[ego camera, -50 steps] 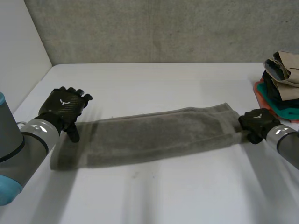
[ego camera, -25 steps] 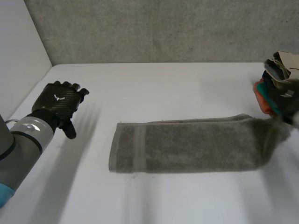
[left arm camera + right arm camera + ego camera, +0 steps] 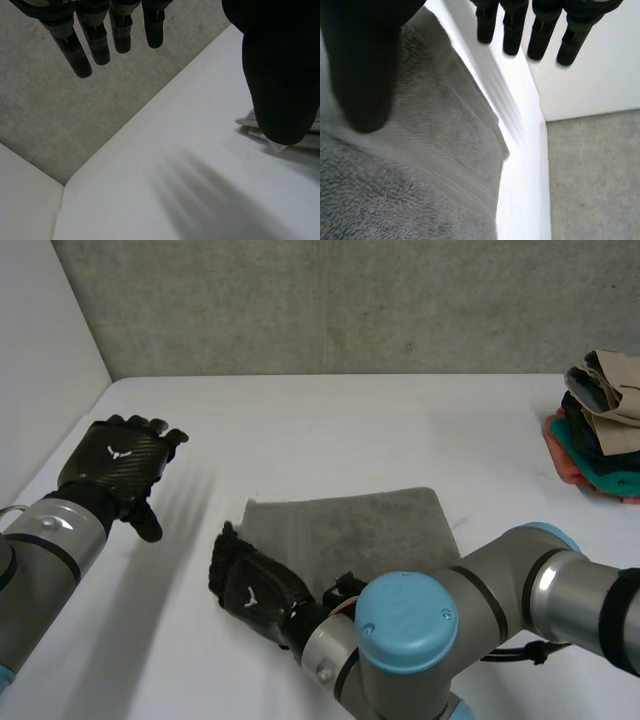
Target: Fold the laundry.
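A grey towel [image 3: 370, 530] lies folded in half on the white table [image 3: 350, 430], a little right of centre. My right arm reaches across the table's front, and its hand [image 3: 255, 590] hovers at the towel's left edge. In the right wrist view that hand [image 3: 540, 30] has straight fingers with nothing between them, and the towel [image 3: 420, 150] lies under the palm. My left hand [image 3: 115, 465] is open above the table's left side, well clear of the towel. Its fingers [image 3: 90, 45] are straight in the left wrist view.
A pile of folded clothes [image 3: 600, 420] stands at the table's right edge. A white side wall [image 3: 50, 370] runs along the left, with a grey wall behind. My right arm [image 3: 480, 620] covers the front right of the table.
My right hand has carried the towel's right end over to the left, halving the long strip, and let go of it. My left hand has drawn back slightly leftwards.
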Tool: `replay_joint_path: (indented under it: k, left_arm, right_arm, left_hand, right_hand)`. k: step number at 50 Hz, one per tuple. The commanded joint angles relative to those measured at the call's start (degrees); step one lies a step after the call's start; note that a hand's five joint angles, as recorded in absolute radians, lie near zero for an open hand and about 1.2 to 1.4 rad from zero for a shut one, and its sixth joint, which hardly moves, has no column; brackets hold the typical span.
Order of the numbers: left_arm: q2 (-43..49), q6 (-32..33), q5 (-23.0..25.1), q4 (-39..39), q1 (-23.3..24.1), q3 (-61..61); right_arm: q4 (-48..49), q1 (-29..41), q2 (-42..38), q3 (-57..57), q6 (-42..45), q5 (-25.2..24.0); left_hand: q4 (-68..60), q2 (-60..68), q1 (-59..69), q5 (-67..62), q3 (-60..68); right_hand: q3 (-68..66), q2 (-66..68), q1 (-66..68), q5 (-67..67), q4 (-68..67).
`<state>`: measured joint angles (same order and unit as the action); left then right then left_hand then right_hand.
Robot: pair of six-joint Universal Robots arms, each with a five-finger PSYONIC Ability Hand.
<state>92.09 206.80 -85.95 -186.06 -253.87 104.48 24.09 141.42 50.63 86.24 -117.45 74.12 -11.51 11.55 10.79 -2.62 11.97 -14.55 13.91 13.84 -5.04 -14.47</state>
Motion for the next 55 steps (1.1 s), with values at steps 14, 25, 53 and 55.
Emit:
replay_joint_path:
  k: [14, 25, 53, 55]
  left_arm:
    - [0.7, -0.1, 0.1, -1.4, 1.2, -0.5]
    - [0.4, -0.1, 0.0, -1.3, 2.4, -0.6]
    - [-1.2, -6.6, -0.4, -1.4, 5.4, -2.7]
    - [-1.0, -8.0, -0.6, -1.5, 6.2, -4.3]
  right_arm:
    - [-14.7, -26.4, 17.3, 16.6, -33.4, 3.2]
    - [-13.6, -31.6, 17.1, 17.0, -22.7, 6.6]
    - [-4.8, -5.9, 17.6, 9.3, -20.5, 2.5]
    - [-4.8, -9.7, 22.8, 11.0, -31.7, 2.3]
  left_hand:
    - [1.5, -1.5, -0.8, 2.6, -2.0]
    - [1.5, -1.5, -0.8, 2.6, -2.0]
    - [1.3, -1.3, -0.6, 2.4, -1.8]
    - [1.1, -1.2, -0.4, 2.2, -1.6]
  right_hand:
    - [4.6, -3.9, -3.8, 5.0, 4.5]
    - [-65.4, 66.1, 66.2, -65.0, -65.5]
    - [4.6, -3.9, -3.8, 5.0, 4.5]
    - [4.6, -3.9, -3.8, 5.0, 4.5]
